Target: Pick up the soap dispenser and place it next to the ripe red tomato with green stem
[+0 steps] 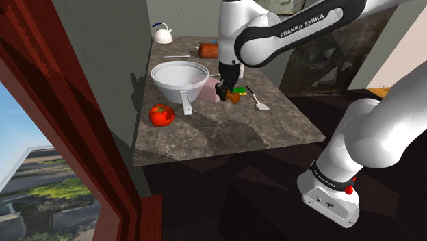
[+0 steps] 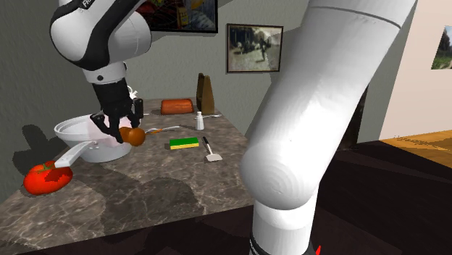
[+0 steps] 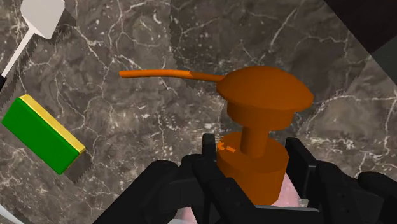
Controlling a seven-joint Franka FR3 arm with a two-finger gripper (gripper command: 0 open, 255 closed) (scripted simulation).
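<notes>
The black tool (image 3: 254,159) is pinching the soap dispenser (image 3: 264,95) by its orange collar, one finger (image 3: 210,153) pressed to each side, with the pink body tucked back between them. The orange pump head and its long thin spout point away from the hand toward the dark marbled tabletop (image 3: 159,57). In the second exterior view the tool (image 2: 119,130) leans down toward that view's right, with the dispenser (image 2: 135,135) tilted at its tip, low over the tabletop (image 2: 166,188). The pump head does not touch the stone. In the shoulder view the tool (image 1: 226,89) and dispenser (image 1: 235,97) sit just to the right of a white bowl (image 1: 179,79) with a long handle. A green and yellow sponge (image 1: 239,90) and a white spatula (image 1: 258,100) lie close by on the far side. The red tomato (image 1: 162,115) with its green stem rests near the tabletop's (image 1: 219,133) left edge, just beside the bowl's handle and well apart from the dispenser. A white kettle (image 1: 162,33) stands at the back corner.
</notes>
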